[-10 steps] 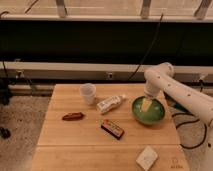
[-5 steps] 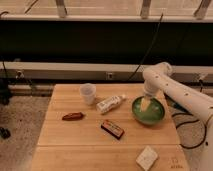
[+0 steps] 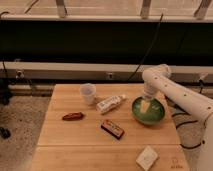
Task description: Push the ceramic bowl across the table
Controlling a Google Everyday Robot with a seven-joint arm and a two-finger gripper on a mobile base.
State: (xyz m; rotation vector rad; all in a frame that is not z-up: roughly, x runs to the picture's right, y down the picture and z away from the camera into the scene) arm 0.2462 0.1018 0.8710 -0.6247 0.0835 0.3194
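While the arm [image 3: 172, 92] reaches in from the right and bends steeply down at its elbow, the gripper [image 3: 145, 106] hangs above the bowl [image 3: 156, 117] at the table's [image 3: 80, 142] right side; whether it is open or closed is unclear.

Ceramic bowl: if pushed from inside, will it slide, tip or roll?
Likely rigid and fairly heavy: the ceramic bowl looks glossy and solid. Wide and low on the wooden table, it should slide, not tip. The gripper hangs above it, so a wall push seems workable.
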